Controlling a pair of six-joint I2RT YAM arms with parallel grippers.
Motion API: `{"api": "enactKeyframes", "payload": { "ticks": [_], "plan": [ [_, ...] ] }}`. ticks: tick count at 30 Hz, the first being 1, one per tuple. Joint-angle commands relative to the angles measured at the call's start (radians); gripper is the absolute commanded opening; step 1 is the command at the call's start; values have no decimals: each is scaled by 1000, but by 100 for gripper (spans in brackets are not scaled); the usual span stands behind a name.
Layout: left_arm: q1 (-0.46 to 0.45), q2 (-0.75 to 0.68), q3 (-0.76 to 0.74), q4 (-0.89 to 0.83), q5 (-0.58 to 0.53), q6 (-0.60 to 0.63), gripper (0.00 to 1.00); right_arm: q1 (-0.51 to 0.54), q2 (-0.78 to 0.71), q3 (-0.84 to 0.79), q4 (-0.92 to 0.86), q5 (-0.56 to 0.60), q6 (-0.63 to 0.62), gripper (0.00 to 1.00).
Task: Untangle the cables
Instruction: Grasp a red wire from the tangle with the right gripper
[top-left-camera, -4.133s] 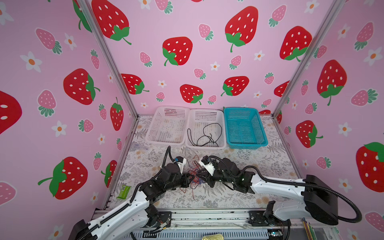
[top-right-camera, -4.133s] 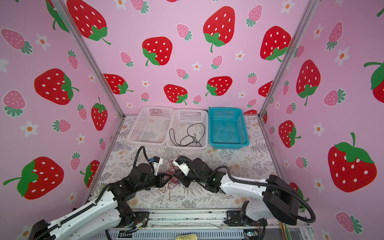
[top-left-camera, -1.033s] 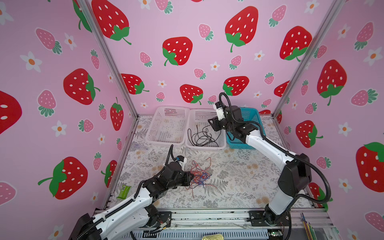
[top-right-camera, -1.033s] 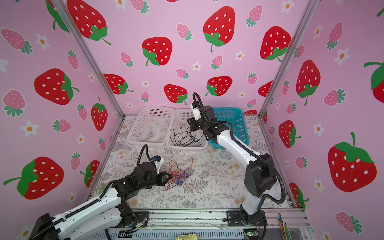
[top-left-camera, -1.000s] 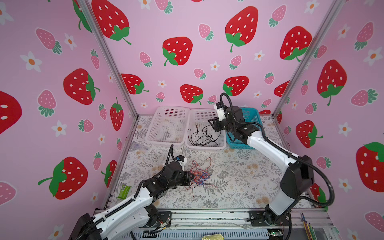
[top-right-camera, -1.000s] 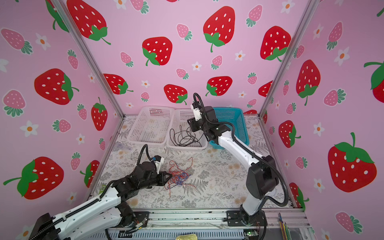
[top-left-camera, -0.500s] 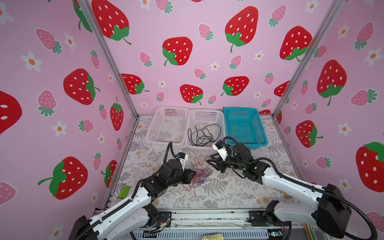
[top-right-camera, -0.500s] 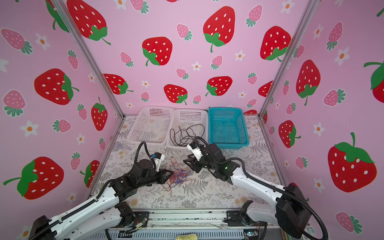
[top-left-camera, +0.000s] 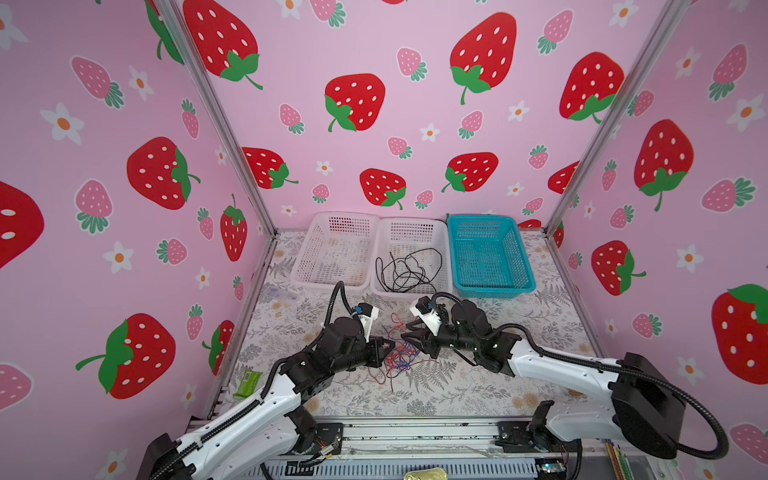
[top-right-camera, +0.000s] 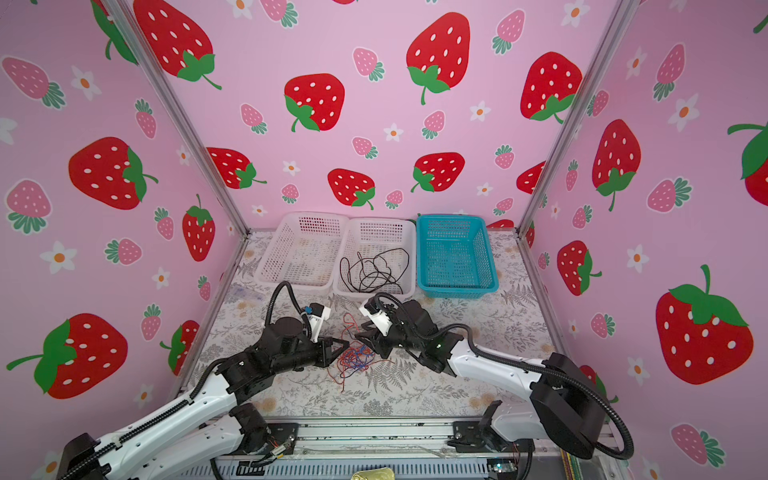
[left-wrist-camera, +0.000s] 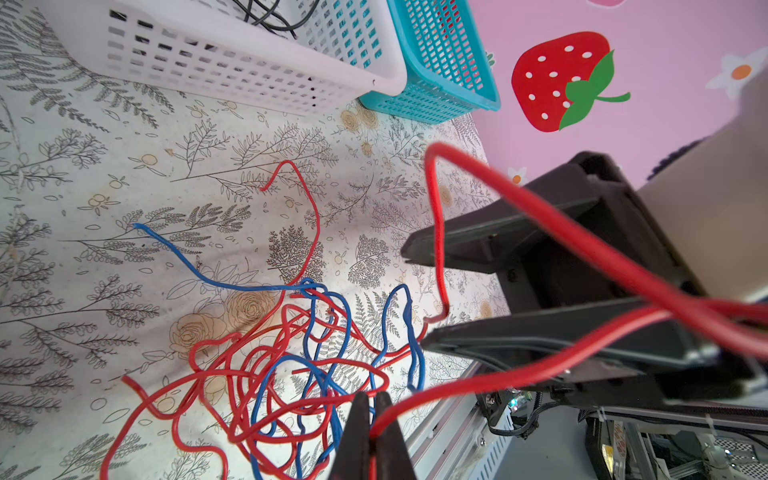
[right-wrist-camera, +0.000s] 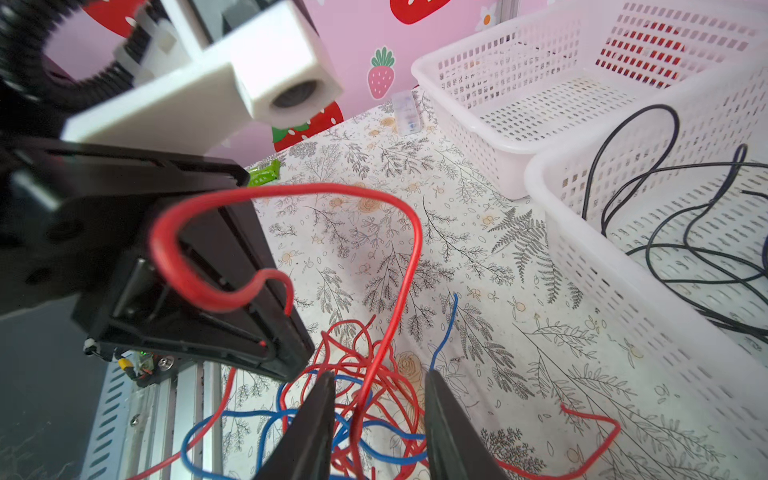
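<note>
I see my left gripper (top-left-camera: 390, 345), jaws pinched together, and my right gripper (top-left-camera: 412, 338), jaws parted, meeting at the tangle of red and blue cables (top-left-camera: 397, 361) on the bench (top-left-camera: 478, 386), with black cables (top-left-camera: 409, 268) in the middle white basket (top-left-camera: 413, 224).

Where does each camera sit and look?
Both top views: high above the front edge, looking down on left arm, right arm, cables and three baskets.
Left wrist: on the left arm, looking past its left hand, shut on a red cable, at the open right hand.
Right wrist: on the right arm, facing the left hand past its own fingers.
Shared: all show the cables.
</note>
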Motion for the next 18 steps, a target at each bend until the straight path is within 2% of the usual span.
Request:
{"api": "enactKeyframes", "payload": {
  "ticks": [1, 4, 7, 11, 15, 18],
  "plan": [
    [4, -20, 51, 31, 18, 10, 0, 7, 16, 12, 40, 26, -17, 32],
    [4, -25, 44, 30, 20, 9, 0, 8, -3, 12, 40, 53, -18, 13],
    [4, -28, 29, 32, 16, 6, 0, 8, -43, 10, 40, 77, -19, 1],
    [4, -28, 6, 43, 9, -6, 2, 8, -98, 26, 16, 89, -21, 0],
    [4, -22, -10, 57, 11, -12, 28, 8, -159, 48, -15, 100, -21, 0],
    [4, -14, -19, 72, 20, -18, 42, 8, -196, 77, -37, 85, -16, 0]
  ]
}}
